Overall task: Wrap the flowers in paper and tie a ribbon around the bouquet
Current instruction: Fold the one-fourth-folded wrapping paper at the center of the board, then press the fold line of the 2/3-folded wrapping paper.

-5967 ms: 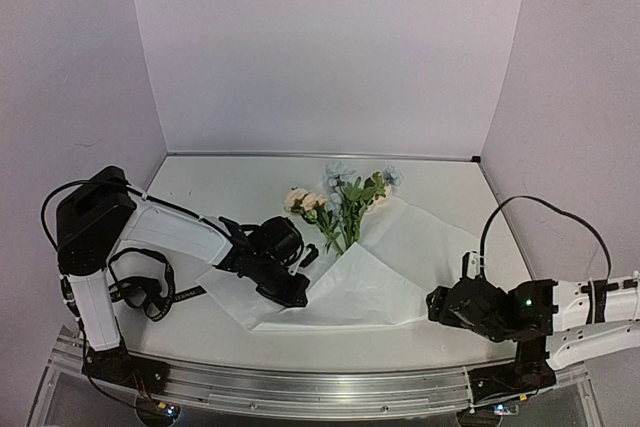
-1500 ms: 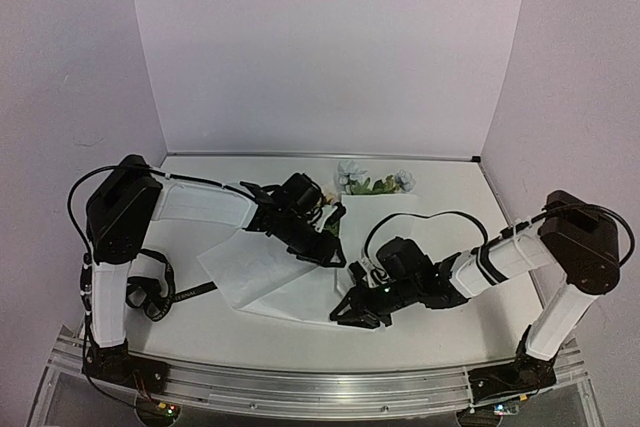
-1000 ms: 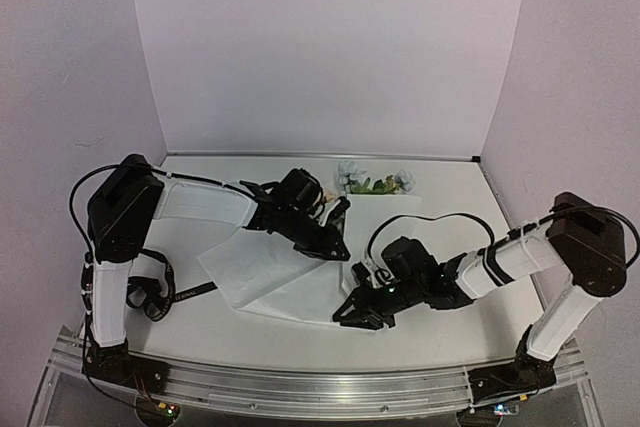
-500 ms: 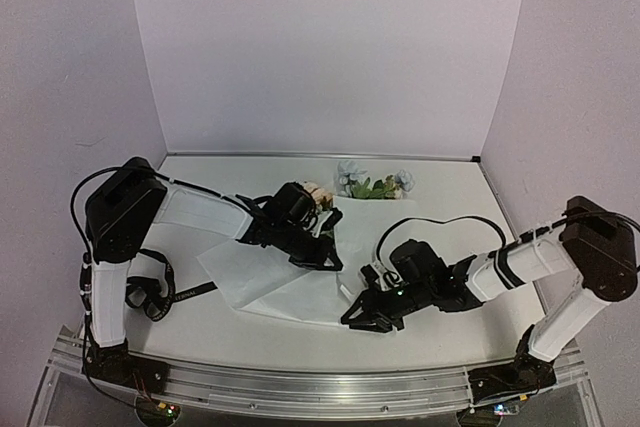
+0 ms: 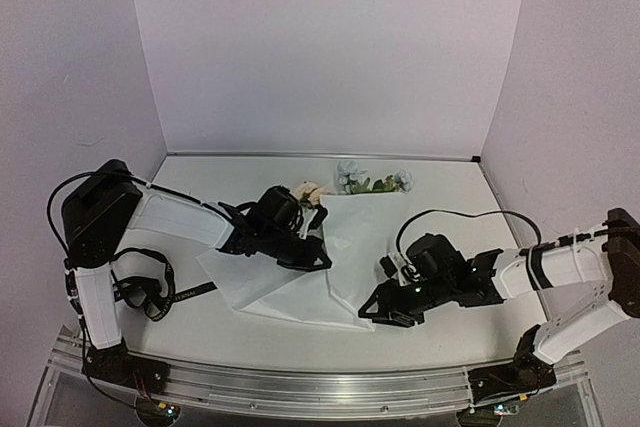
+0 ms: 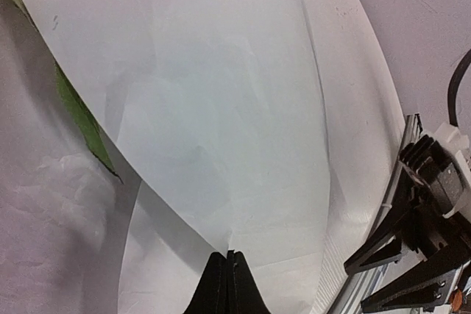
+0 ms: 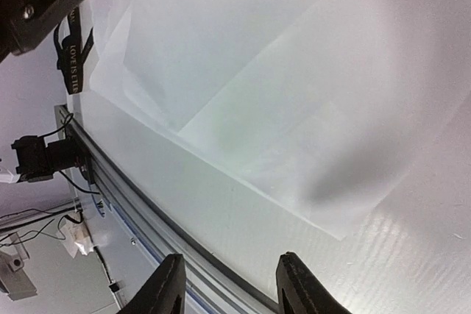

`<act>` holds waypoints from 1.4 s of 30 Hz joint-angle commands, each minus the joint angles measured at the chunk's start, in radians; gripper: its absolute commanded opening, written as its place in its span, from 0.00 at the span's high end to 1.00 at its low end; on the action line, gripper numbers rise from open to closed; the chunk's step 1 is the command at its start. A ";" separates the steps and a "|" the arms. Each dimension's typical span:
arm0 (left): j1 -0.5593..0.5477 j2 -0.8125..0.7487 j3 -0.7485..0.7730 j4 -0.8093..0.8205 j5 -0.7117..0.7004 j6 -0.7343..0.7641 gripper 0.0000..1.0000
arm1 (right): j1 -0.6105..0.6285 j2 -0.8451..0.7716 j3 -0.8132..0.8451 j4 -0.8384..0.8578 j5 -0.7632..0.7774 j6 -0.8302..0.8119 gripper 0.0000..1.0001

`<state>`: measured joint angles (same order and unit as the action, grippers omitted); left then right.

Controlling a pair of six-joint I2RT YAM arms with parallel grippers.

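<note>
The white paper (image 5: pixel 345 247) lies folded over the flowers (image 5: pixel 372 184), whose blue-white blooms and leaves stick out at the far end, with a cream bloom (image 5: pixel 308 190) beside them. My left gripper (image 5: pixel 318 257) is shut on the edge of a paper flap (image 6: pixel 221 108), pinched at the tips (image 6: pixel 229 257). A green leaf (image 6: pixel 81 119) shows under that flap. My right gripper (image 5: pixel 380 314) is open and holds nothing, low over the table just off the paper's near corner (image 7: pixel 335 229). The black ribbon (image 5: pixel 150 292) lies in loops at the left, its lettering visible (image 7: pixel 73 56).
The metal rail (image 5: pixel 300 382) runs along the table's near edge, right below the right gripper's fingers (image 7: pixel 171 284). Cables trail from both arms. White walls close off the back and sides.
The right gripper has opened and drawn back to the right, away from the paper's near corner. The left gripper has shut on the flap and shifted slightly down and left.
</note>
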<state>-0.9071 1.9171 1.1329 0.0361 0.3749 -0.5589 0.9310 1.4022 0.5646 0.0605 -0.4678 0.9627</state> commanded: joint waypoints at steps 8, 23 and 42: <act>-0.023 -0.077 -0.078 0.069 -0.137 -0.058 1.00 | -0.013 0.048 0.079 -0.132 0.110 -0.022 0.67; -0.040 -0.093 -0.143 0.101 -0.217 -0.083 1.00 | 0.011 0.186 0.154 -0.128 0.153 0.028 0.78; -0.045 -0.126 -0.195 0.113 -0.252 -0.096 1.00 | 0.067 0.111 0.245 -0.288 0.185 -0.032 0.81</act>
<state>-0.9485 1.8477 0.9452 0.1242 0.1430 -0.6552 0.9916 1.5399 0.7309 -0.1950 -0.2817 0.9692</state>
